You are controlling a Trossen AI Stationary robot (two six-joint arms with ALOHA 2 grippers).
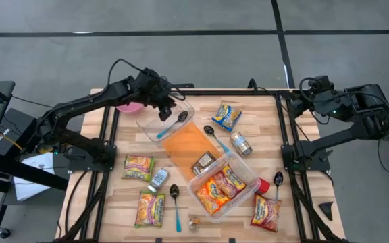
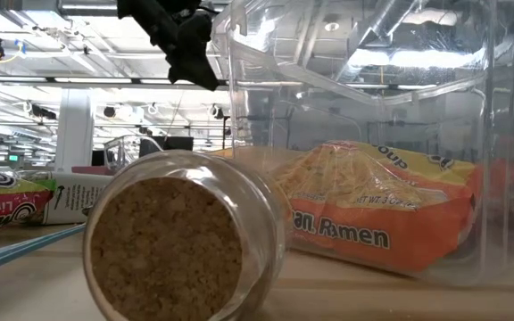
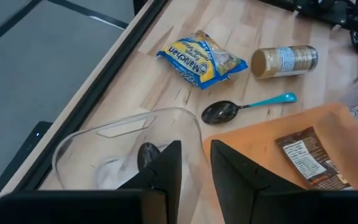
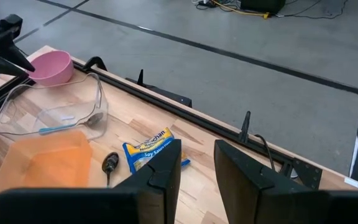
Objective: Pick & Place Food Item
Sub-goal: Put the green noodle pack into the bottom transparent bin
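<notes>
pink bowl (image 1: pixel 128 106), spoons, spice jar (image 1: pixel 240 144)

A flat orange plastic mat (image 1: pixel 186 144) lies on the pale wooden table (image 1: pixel 248 108), beside a blue-and-yellow noodle packet (image 1: pixel 226 115) and a black-bowled spoon with a turquoise handle (image 3: pixel 244 107). A pink bowl (image 4: pixel 51 66) sits by the clear plastic tub (image 1: pixel 164 118). The orange ramen packs with yellow noodle pictures (image 1: pixel 220 187) fill a second clear container (image 1: pixel 248 172).

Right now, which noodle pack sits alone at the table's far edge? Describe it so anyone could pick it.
Start at the orange cutting mat mid-table and go toward the far right corner. The blue-and-yellow noodle pack lies there, beyond a teal-handled spoon. The other loose packs are green or red.
</notes>
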